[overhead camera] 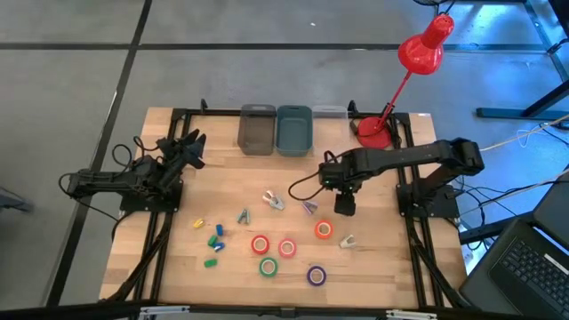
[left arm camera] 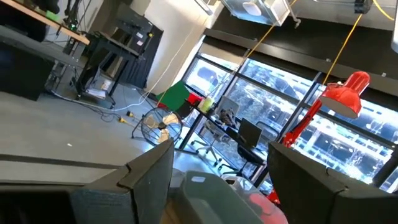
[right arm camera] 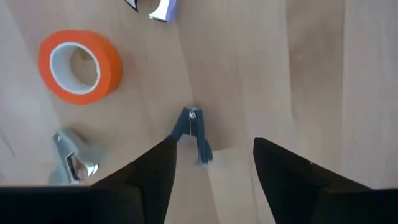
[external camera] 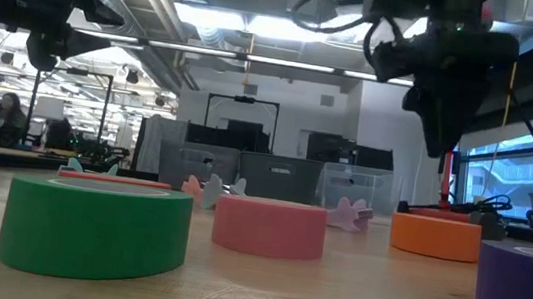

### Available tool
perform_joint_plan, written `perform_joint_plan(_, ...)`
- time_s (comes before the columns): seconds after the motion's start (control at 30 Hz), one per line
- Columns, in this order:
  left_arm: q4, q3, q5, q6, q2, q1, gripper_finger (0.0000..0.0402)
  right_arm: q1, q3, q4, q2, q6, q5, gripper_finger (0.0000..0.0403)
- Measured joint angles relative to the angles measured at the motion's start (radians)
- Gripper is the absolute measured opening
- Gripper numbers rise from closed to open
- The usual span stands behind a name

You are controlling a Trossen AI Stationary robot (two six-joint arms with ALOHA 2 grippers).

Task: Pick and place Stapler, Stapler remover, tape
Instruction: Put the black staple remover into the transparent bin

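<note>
Green tape (external camera: 95, 227) lies nearest. Right hand (right arm camera: 211, 163), fingers parted and empty, hovers over a stapler remover (right arm camera: 194, 133); an off-centre descent risks nudging it aside.

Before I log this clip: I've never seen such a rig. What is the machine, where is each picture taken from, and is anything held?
Two dark robot arms work at a wooden table. One picture looks straight down, one looks level across the tabletop, and one comes from each wrist. On the table lie tape rolls, among them an orange roll and a green roll, plus small staple removers and coloured blocks. Bins and a red lamp stand at the back. The right gripper hangs open above a staple remover, holding nothing. The left gripper waits open, empty, at the side.
</note>
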Motion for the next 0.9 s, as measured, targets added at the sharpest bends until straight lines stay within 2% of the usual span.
perform_joint_plan(0.17,-0.025,0.000,0.001,0.000,0.000,0.000,0.0247,0.010,-0.049,0.076,0.034,0.001,-0.002,0.0218)
perform_joint_plan(0.7,-0.029,0.000,-0.022,-0.002,0.000,0.001,0.0248,0.017,-0.342,0.380,0.035,0.110,-0.158,0.0218)
perform_joint_plan(0.9,-0.029,0.000,-0.023,-0.002,0.000,0.001,0.0247,0.016,-0.368,0.399,0.029,0.115,-0.171,0.0204)
